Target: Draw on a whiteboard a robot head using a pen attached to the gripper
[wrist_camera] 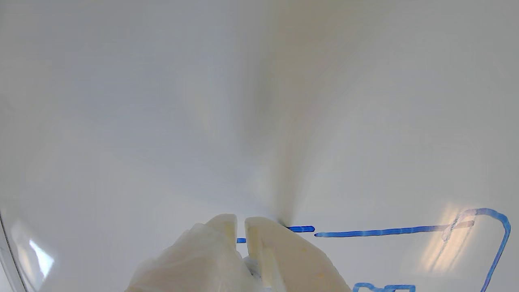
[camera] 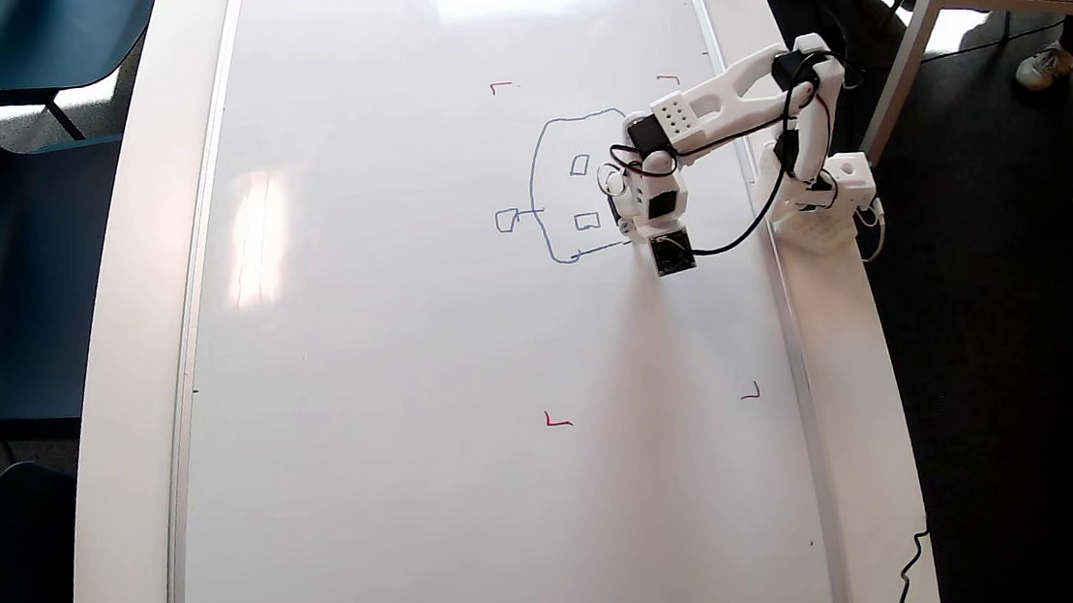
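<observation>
Gripper fingers nearly together (whatever they clamp is hidden) ride the robot head outline's unfinished edge, where uneven pressure on the whiteboard could leave gaps.

The big shiny whiteboard lies flat. The robot head on it is a thin blue box shape with small squares inside and one on a stalk. Its right side is hidden.

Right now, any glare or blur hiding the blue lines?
Overhead view: glare patches on the whiteboard lie left of the sketch, lines sharp. Wrist view: a bright reflection washes over the line's corner; the gripper is soft, out of focus.
</observation>
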Motion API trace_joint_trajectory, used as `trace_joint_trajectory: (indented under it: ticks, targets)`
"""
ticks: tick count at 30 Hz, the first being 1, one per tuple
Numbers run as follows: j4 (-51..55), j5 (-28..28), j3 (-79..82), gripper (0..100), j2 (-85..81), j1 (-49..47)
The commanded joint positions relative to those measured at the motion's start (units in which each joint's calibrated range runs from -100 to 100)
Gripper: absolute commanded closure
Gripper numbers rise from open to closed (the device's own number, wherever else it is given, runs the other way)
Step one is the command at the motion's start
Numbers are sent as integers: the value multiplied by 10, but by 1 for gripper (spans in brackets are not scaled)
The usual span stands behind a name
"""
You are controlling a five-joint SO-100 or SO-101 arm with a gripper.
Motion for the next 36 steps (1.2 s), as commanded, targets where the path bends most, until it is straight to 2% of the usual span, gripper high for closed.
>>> trace_joint_trajectory:
  ticks: [1, 11, 22, 36]
  targets:
    - [-1, -1, 9, 99, -29, 7]
    - [-1, -2, 44, 99, -72, 7]
    - [9, -2, 10, 99, -91, 32]
    - [107, 14, 13, 99, -179, 65]
